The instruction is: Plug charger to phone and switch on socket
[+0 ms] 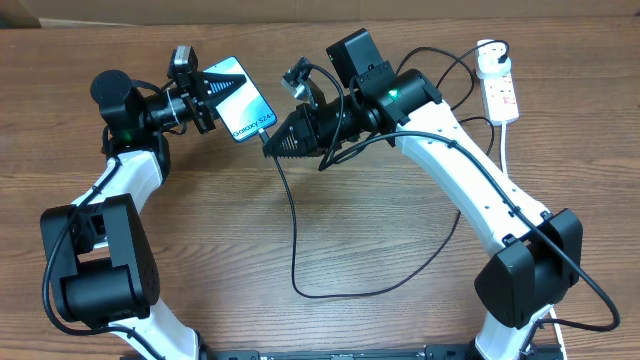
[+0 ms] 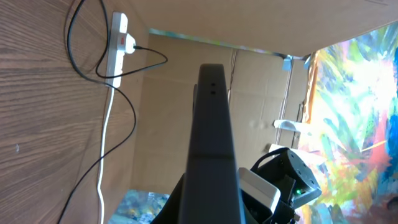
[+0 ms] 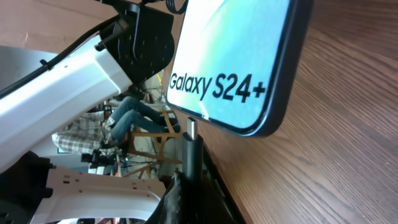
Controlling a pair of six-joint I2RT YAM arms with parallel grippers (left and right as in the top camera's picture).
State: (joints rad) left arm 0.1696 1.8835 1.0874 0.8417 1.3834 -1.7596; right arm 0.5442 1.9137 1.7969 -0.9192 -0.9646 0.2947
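Connector at the phone's port; the switch is not yet pressed.

My left gripper (image 1: 228, 85) is closed on the slim black-edged phone (image 1: 248, 105) with its light blue-teal screen, held above the brown wooden table (image 1: 200, 220). My right gripper (image 1: 275, 143) pinches the small black connector tip (image 3: 191, 134) of the long thin black charger cable (image 1: 294, 240). The tip touches the phone's lower edge, but bare metal shows, so I judge it not fully in. The white plug (image 2: 132, 46) seems seated in the narrow white power strip (image 1: 501, 90), whose red switch remains to press. The slack cable loop between my arms may snag.
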